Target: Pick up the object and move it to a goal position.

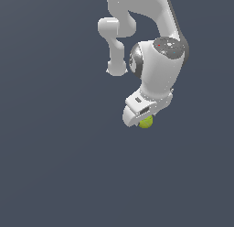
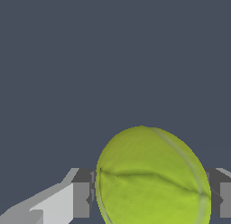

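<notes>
A smooth yellow-green ball (image 2: 151,178), faintly seamed, sits between the white robot gripper's (image 1: 142,121) grey fingers (image 2: 81,198), which press both its sides; open dark-grey ground (image 1: 55,153) spreads all round.

We see the yellow-green ball (image 2: 151,178) filling much of the wrist view, with a thin dark curved seam running across its surface. It sits between the gripper (image 2: 153,198) fingers (image 2: 81,198), a grey pad pressed close to each side of it, so the ball looks clamped. Behind it there is only a flat, dark blue-grey background (image 2: 113,60).
</notes>
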Action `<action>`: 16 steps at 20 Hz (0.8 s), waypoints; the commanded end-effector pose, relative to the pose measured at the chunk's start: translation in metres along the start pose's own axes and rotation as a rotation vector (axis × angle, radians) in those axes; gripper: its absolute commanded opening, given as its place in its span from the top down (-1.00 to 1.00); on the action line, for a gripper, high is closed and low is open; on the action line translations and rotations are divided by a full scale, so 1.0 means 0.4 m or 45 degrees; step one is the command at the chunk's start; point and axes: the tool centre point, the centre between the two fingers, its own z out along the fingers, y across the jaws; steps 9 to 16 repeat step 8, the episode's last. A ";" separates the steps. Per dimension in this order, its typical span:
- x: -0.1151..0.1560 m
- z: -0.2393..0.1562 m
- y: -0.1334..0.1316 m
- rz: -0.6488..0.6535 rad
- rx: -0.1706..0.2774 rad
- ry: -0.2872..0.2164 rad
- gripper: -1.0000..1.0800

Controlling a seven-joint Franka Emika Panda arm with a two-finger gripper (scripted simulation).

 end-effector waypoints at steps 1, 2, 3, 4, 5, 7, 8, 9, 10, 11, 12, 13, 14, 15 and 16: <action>0.013 -0.019 0.005 0.000 -0.001 0.001 1.00; 0.017 -0.023 0.007 0.000 -0.001 0.001 1.00; 0.020 -0.027 0.008 0.000 -0.001 0.001 1.00; 0.022 -0.030 0.009 0.000 -0.001 0.001 1.00; 0.024 -0.032 0.010 0.000 -0.001 0.001 1.00; 0.026 -0.034 0.011 0.000 -0.001 0.001 1.00; 0.026 -0.034 0.011 0.000 -0.001 0.001 1.00; 0.026 -0.034 0.011 0.000 -0.001 0.001 1.00; 0.026 -0.034 0.011 0.000 -0.001 0.001 1.00; 0.026 -0.034 0.011 0.000 -0.001 0.001 1.00; 0.026 -0.034 0.011 0.000 -0.001 0.001 1.00; 0.026 -0.034 0.011 0.000 -0.001 0.001 1.00; 0.026 -0.034 0.011 0.000 -0.001 0.001 1.00; 0.026 -0.034 0.011 0.000 -0.001 0.001 1.00; 0.026 -0.034 0.011 0.000 -0.001 0.001 1.00</action>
